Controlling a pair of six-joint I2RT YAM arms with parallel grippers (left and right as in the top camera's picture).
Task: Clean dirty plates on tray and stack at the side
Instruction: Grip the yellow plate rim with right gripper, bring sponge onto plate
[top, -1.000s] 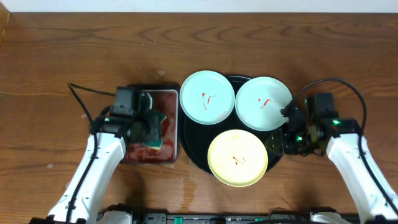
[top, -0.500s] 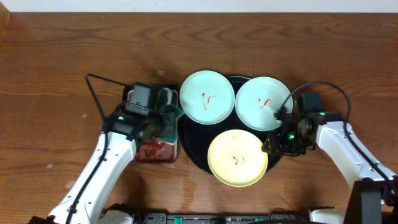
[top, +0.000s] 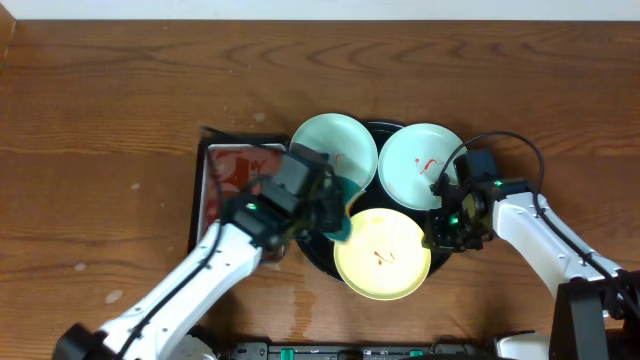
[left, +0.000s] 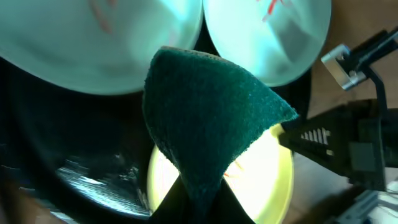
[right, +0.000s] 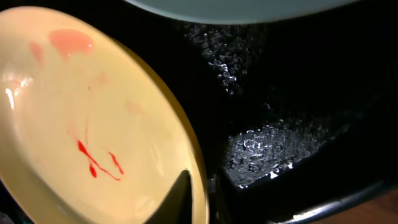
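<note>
Left gripper, right gripper, both closed.

Overhead looks down; wrist views share yellow plate.

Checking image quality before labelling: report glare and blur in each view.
Overhead: sharp, evenly lit, faint sheen on the tabletop. Left wrist: mint plates blurred, sponge crisp. Right wrist: bright glints on the black tray; yellow plate fairly sharp.

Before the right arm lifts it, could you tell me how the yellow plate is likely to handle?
The yellow plate looks rigid and shallow, so it should lift as one piece, probably tilting if held by the rim alone, where the right gripper sits. Its glossy surface and the glossy black tray suggest it could slide easily when pushed.
</note>
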